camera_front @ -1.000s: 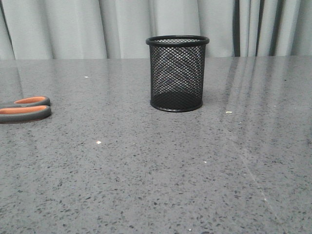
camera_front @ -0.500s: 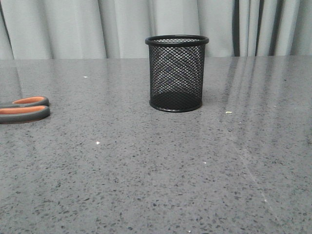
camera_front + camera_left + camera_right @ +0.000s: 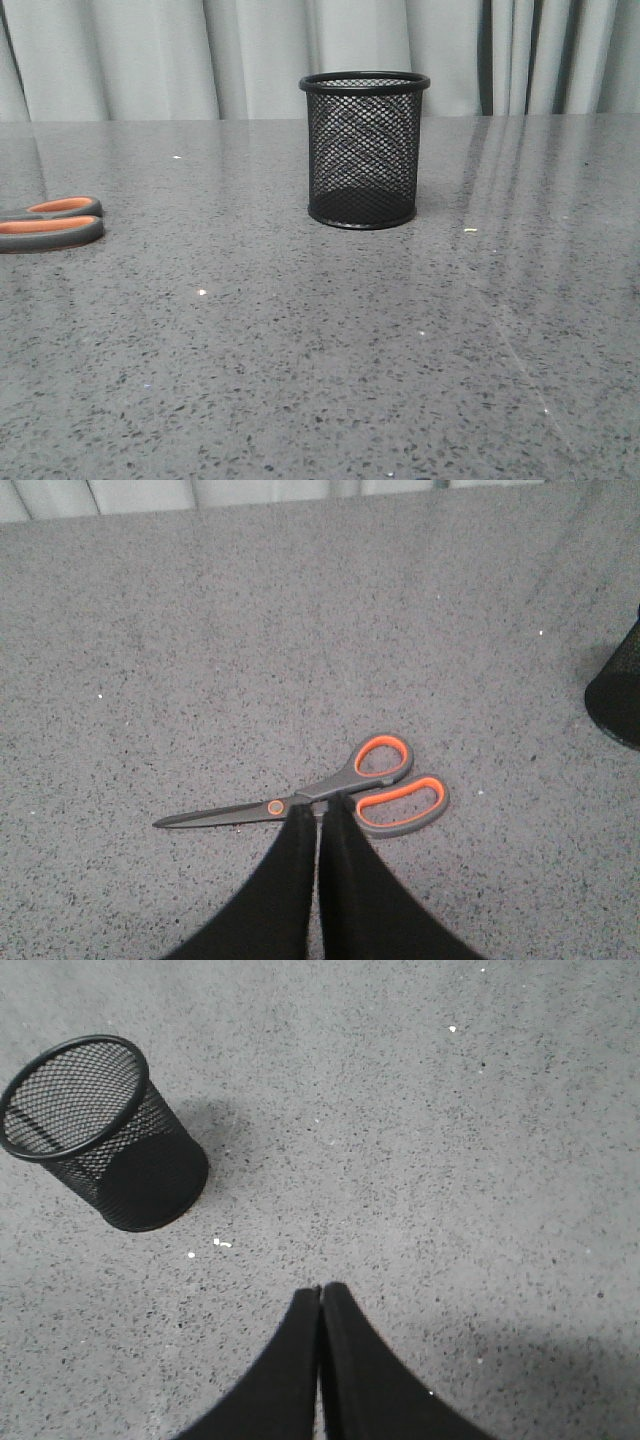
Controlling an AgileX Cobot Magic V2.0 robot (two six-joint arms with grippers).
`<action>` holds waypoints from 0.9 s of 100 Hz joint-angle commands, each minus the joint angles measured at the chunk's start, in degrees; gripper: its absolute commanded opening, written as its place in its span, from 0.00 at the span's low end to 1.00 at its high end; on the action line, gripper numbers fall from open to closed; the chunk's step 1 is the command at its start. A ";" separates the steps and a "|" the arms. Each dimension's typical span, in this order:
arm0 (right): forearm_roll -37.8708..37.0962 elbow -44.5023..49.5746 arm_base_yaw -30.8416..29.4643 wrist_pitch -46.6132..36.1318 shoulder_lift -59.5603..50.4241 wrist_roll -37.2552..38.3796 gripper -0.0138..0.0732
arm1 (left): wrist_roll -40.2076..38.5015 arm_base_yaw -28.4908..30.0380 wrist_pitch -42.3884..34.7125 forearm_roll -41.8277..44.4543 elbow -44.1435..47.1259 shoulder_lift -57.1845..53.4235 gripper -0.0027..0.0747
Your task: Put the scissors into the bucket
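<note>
Almost nothing differs from a second ago: in the front view the scissors (image 3: pixel 50 222) lie flat at the far left edge of the grey desk (image 3: pixel 330 350), and the cup (image 3: pixel 364 150) stands upright and empty near the middle, both where they were. My left pincer (image 3: pixel 318 815) hangs over the scissors, fingers pressed together and holding nothing, its tips just above the joint between blades and orange-lined handles. My right pincer (image 3: pixel 320 1295) is likewise clenched on nothing, over bare desk with the cup nearby. I judge the task barely begun; the left must first open before it can grasp
</note>
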 commanded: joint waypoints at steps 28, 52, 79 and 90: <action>5.14 -3.55 -0.38 -2.26 0.92 -8.52 0.11 | 10.24 0.05 -1.58 -8.67 -2.58 4.03 0.23; 6.63 -3.55 -0.38 -1.16 0.92 -10.09 0.24 | 10.48 0.05 -1.21 -8.95 -2.58 4.03 0.56; 6.63 -3.55 -0.38 -1.17 0.92 -10.09 0.71 | 12.37 0.05 0.11 -9.04 -2.58 4.03 0.56; 6.63 -3.55 -0.38 -1.17 0.92 -10.09 0.71 | 16.59 0.05 1.48 -10.94 -2.58 5.90 0.56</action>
